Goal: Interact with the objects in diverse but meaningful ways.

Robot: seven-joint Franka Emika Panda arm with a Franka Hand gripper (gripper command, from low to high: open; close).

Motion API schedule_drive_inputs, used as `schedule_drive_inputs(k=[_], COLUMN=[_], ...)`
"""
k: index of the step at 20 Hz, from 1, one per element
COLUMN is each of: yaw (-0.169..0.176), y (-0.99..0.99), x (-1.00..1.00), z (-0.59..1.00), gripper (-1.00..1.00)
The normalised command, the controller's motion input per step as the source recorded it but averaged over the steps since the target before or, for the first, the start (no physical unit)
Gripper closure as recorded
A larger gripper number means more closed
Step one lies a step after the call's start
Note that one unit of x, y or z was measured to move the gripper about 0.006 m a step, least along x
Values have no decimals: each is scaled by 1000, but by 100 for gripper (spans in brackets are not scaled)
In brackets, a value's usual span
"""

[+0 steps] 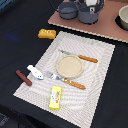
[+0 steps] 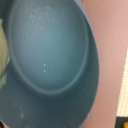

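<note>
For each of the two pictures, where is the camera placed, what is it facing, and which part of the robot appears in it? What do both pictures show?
Exterior view: placed off the arm and above, looking down at the white striped placemat on the dark table; the gripper shows at the top edge, over the grey-blue two-handled pot.
Wrist view: placed on the wrist, very close, looking into the grey-blue pot's hollow; no finger is clearly visible.
Shared: the pot and the pinkish board under it.
</note>
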Motion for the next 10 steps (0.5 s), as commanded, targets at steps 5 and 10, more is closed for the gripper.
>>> schedule_drive_inputs(k=[5, 10], yaw=[-13, -13], y=[-785, -766], x=[-351, -369], z=[247, 110], gripper=[-100, -100])
